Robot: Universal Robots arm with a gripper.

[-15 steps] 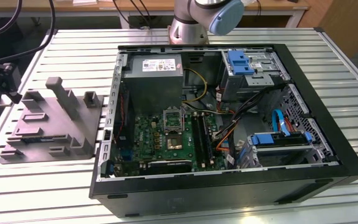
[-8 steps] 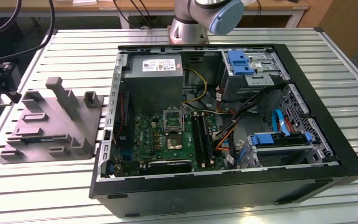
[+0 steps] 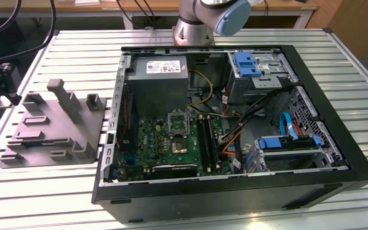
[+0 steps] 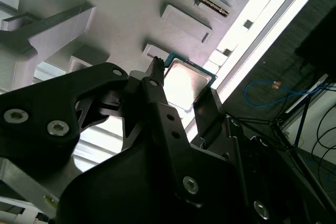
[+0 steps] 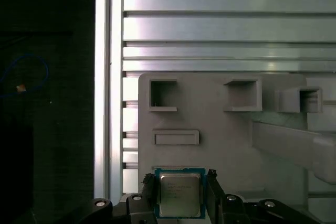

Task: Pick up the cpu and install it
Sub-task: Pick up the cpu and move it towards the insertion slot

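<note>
The cpu [image 5: 180,193] is a small square chip with a silvery top and a green rim. It sits between the two black fingers [image 5: 148,188] of my gripper [image 5: 180,190], which press its opposite edges. In the second wrist view the cpu [image 4: 186,81] is again held in the gripper [image 4: 184,85], above the grey moulded tray [image 4: 131,9]. In the exterior view the gripper [image 3: 5,88] hangs at the far left, over the left end of the tray [image 3: 50,129]. The motherboard's socket [image 3: 178,143] lies inside the open computer case [image 3: 235,191].
The tray [image 5: 220,129] has upright posts and shallow pockets. It lies on a slatted aluminium table [image 3: 56,191], left of the case in the exterior view. Cables, drive cages and a power supply [image 3: 161,72] crowd the case. The arm's base [image 3: 197,19] stands behind the case.
</note>
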